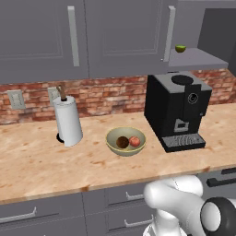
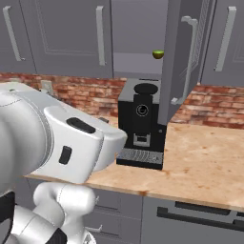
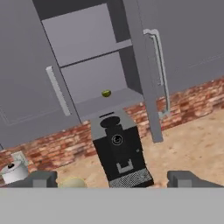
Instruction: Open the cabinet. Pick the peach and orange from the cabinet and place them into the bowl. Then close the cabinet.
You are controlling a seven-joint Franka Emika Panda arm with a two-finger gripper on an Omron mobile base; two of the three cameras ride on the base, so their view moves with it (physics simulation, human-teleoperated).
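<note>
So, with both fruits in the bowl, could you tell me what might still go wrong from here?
1. The cabinet door stands wide open above the coffee machine; a swing toward the door could clip the machine.
2. The open gripper could miss the door's handle.
3. The green fruit sits toward the back of the shelf; a hard close might jolt it.

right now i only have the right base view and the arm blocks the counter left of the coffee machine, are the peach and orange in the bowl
Observer: Yes. The left base view shows the peach and the orange lying side by side in the bowl.
Operator: is the robot holding anything
Observer: No. In the hand view the end effector is open, its fingertips wide apart with nothing between them.
Operator: anything near the bowl i should watch
Observer: A paper towel roll stands upright to the bowl's left, apart from it.
</note>
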